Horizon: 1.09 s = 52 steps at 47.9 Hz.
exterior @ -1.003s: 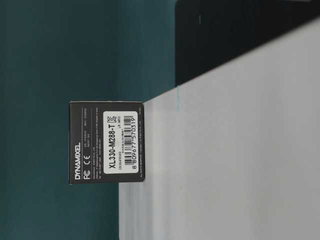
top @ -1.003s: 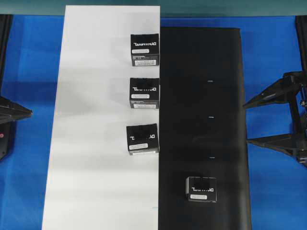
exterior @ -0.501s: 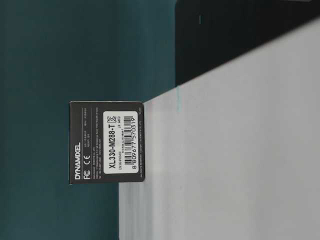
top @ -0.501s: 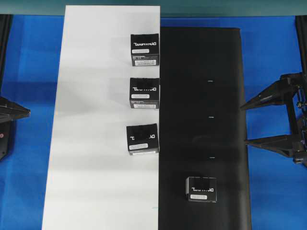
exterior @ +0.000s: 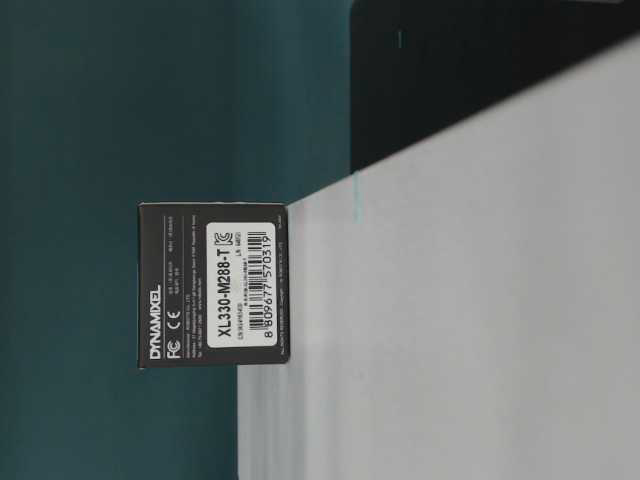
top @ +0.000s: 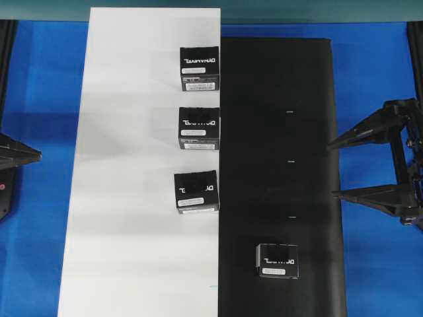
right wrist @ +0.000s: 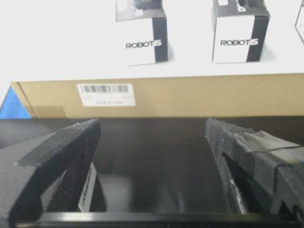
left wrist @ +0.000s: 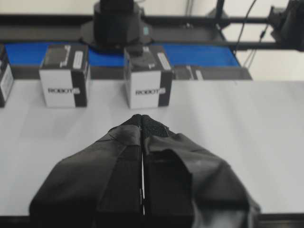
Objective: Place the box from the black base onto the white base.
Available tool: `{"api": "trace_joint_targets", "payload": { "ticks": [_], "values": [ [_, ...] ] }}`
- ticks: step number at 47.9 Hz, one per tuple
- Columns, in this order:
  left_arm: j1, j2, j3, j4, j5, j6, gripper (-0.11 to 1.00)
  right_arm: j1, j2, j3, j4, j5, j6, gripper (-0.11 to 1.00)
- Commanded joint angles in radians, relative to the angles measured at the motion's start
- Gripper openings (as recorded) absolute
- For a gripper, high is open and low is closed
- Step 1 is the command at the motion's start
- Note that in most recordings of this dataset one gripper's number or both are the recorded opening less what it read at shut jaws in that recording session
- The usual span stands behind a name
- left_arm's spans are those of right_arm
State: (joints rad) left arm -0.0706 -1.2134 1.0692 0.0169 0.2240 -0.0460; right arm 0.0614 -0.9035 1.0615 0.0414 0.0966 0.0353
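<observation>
Right claw (top: 336,167) was spread wide and empty, poised over the right edge of the long matte black flat base (top: 284,99). Left claw (left wrist: 142,118) was pinched closed on nothing, parked at the far side of the long plain white flat base (top: 125,198).

Target, the small black cardboard box with white lettering (top: 277,259), sat alone on the black base, ahead of the right claw and off toward the camera-near end. Three matching boxes (top: 198,125) lined the white base's inner edge, beyond it.

Judgement: box looked light and rigid, cardboard faces probably a bit slick; best pinched across two opposite side walls, mid-height, with modest squeeze to avoid denting.

Room: black base around the box was open on all sides. White base had free space just past the seam, beside the nearest placed box.
</observation>
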Motion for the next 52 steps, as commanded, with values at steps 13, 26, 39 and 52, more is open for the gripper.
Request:
{"api": "trace_joint_targets", "payload": {
  "ticks": [13, 26, 39, 52],
  "values": [
    [-0.003, 0.006, -0.020, 0.002, 0.008, -0.002, -0.05, 0.005, 0.008, 0.000, 0.000, -0.003, 0.000, 0.99],
    [-0.006, 0.009, -0.018, 0.002, 0.008, -0.002, -0.05, 0.008, 0.008, 0.000, 0.000, -0.009, 0.005, 0.99],
    [-0.009, 0.009, -0.017, 0.002, 0.017, 0.000, -0.05, 0.009, 0.008, -0.002, 0.003, -0.012, 0.008, 0.99],
    [-0.012, 0.012, -0.012, 0.002, 0.015, -0.002, -0.05, 0.015, 0.008, -0.003, 0.003, -0.025, 0.006, 0.99]
  ]
}}
